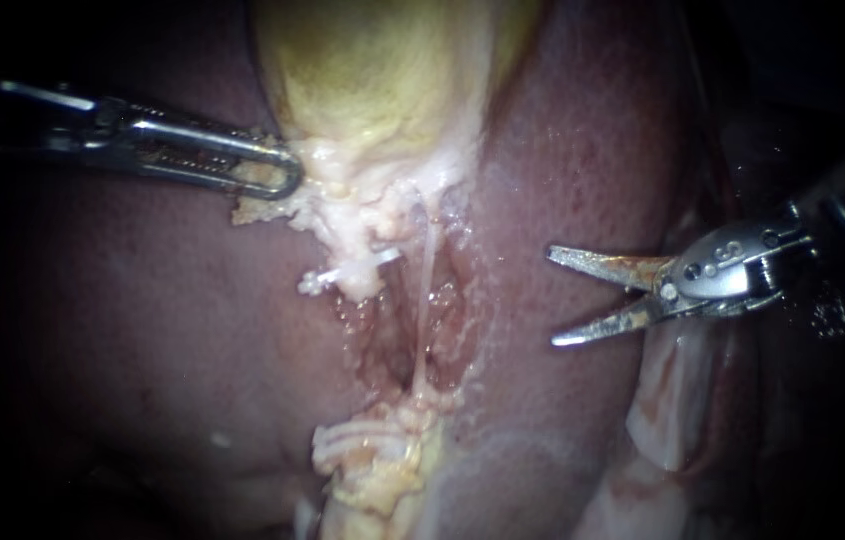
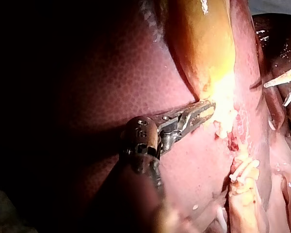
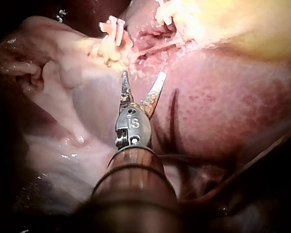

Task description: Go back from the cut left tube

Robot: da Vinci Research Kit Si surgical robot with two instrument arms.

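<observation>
Over the liver (image 1: pixel 582 150), the right tool (image 1: pixel 554 297) is held wide open, empty; the left tool (image 1: pixel 287 175) is clamped on the gallbladder (image 1: pixel 372 70). The thin tube (image 1: pixel 429 290) could be nicked by sideways drift.

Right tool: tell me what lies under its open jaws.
Bare liver lies under the right tool, whose open jaws hold nothing. The patch directly beneath the jaws and wrist is covered, so it cannot be seen.

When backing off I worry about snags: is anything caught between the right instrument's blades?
No: the right instrument holds its blades apart, with nothing between them, only liver behind the gap.
</observation>
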